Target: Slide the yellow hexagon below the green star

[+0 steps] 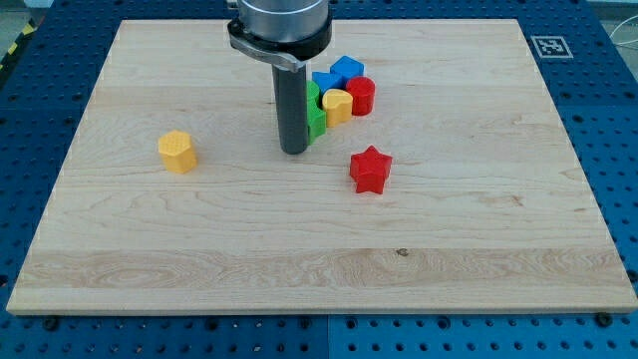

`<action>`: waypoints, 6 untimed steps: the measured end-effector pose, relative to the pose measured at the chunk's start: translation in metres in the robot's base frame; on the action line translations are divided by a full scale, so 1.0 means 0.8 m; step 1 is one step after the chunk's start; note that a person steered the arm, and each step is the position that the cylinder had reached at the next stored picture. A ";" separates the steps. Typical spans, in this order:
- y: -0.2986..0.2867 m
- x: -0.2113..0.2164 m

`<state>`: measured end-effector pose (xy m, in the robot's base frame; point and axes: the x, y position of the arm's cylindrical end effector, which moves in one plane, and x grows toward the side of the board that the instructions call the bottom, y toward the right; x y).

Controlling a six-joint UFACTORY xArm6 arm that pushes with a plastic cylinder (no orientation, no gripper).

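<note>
The yellow hexagon [177, 152] sits alone on the wooden board at the view's left. My tip [293, 151] stands near the board's middle, well to the right of the hexagon. It touches the left side of a green block [316, 116], partly hidden behind the rod; its shape cannot be made out fully. That green block is part of a tight cluster.
The cluster at the view's upper middle also holds a yellow heart [338, 104], a red block [361, 95] and two blue blocks [346, 69] [325, 81]. A red star [370, 169] lies apart, below and right of the cluster. The board [478, 249] lies on a blue perforated table.
</note>
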<state>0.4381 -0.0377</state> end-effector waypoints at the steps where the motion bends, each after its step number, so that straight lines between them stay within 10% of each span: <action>1: -0.021 0.002; 6: -0.171 -0.043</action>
<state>0.4040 -0.1745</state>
